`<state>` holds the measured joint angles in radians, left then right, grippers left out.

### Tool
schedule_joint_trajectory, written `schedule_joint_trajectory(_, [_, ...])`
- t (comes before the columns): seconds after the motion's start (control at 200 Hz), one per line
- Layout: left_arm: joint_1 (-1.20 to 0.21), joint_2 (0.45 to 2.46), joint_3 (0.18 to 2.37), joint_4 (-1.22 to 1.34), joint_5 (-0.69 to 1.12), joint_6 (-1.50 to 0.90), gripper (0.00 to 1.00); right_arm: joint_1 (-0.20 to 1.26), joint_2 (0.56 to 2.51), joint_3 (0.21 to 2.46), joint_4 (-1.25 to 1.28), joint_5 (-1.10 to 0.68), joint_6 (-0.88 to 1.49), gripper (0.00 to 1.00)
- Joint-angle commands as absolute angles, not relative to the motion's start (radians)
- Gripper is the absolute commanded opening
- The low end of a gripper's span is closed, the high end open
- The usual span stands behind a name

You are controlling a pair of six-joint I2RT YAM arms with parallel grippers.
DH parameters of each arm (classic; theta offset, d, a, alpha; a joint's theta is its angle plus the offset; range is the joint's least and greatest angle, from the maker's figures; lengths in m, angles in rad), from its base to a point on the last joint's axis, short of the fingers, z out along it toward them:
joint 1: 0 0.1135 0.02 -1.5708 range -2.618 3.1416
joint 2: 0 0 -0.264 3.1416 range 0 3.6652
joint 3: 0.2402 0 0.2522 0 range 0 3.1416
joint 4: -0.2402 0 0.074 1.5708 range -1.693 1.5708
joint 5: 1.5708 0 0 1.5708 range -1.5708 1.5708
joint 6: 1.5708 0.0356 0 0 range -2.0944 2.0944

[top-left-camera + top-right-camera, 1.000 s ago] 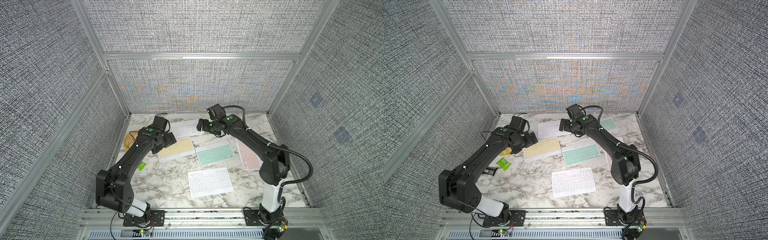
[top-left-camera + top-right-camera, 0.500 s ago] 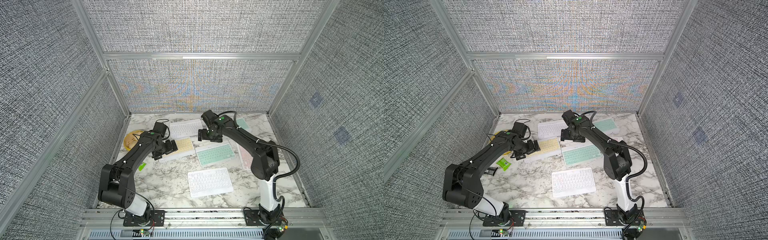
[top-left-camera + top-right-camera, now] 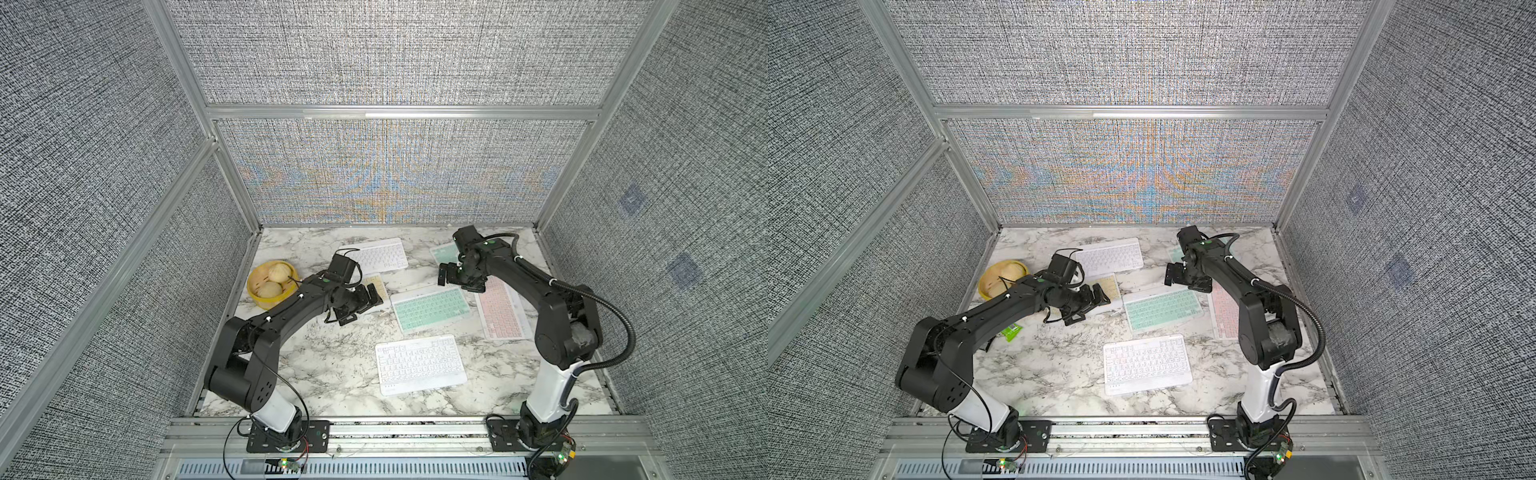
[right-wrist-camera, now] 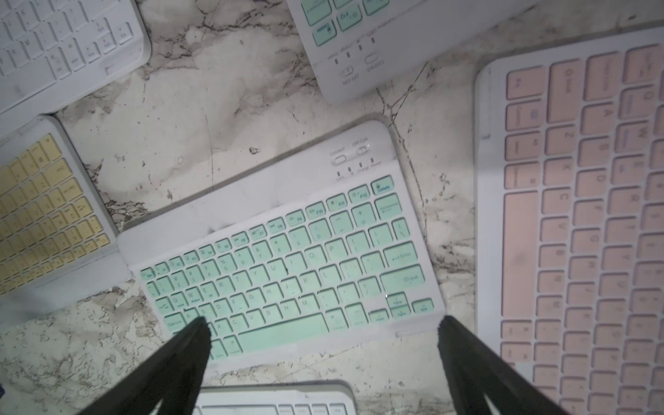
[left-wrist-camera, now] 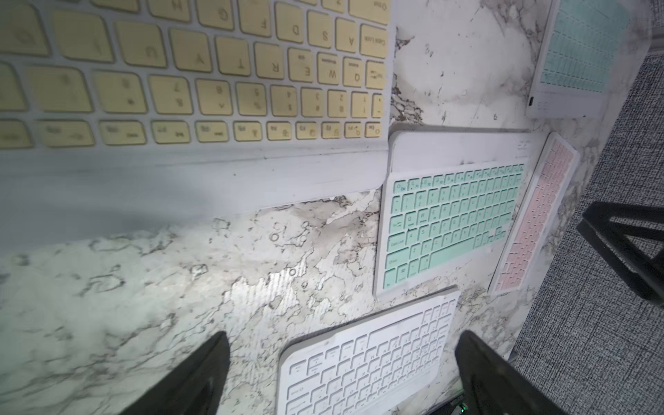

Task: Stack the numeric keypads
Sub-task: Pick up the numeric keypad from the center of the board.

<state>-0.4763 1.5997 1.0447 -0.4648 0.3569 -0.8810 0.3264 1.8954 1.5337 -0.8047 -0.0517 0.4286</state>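
Several keypads lie flat and apart on the marble table (image 3: 332, 374): a white one (image 3: 372, 255) at the back, a yellow one (image 3: 376, 286) half hidden under my left arm, a mint one (image 3: 430, 309) in the middle, a pink one (image 3: 500, 309) to its right, a white one (image 3: 419, 363) in front, and a mint one (image 3: 442, 251) behind my right arm. My left gripper (image 3: 362, 312) (image 5: 343, 337) hovers open and empty at the yellow keypad's (image 5: 201, 72) front edge. My right gripper (image 3: 457, 282) (image 4: 323, 323) hangs open and empty above the middle mint keypad's (image 4: 287, 258) back right corner.
A bamboo steamer (image 3: 254, 291) with two buns stands at the left edge of the table. A small green packet (image 3: 1011, 332) lies under my left arm. Fabric walls close in the back and both sides.
My left gripper has come forward and to the right, along the yellow keypad. My right gripper has swung right, away from the back white keypad. Both stayed open.
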Motion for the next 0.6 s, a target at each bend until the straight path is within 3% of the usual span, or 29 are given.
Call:
schedule_joint_trajectory(0.0, [-0.528,1.621,1.049,-0.357,0.281,-0.995,0.99,0.319,1.913,1.530,-0.775,-0.078,0.337,0.99])
schedule_joint_trajectory(0.185, [-0.625,1.720,1.086,-0.279,0.209,-1.054,0.99,0.278,1.925,1.472,-0.698,-0.098,0.309,0.99])
schedule_joint_trajectory(0.595, [-0.695,1.954,1.245,-0.298,0.150,-1.120,0.99,0.249,1.960,1.372,-0.643,-0.193,0.311,0.99])
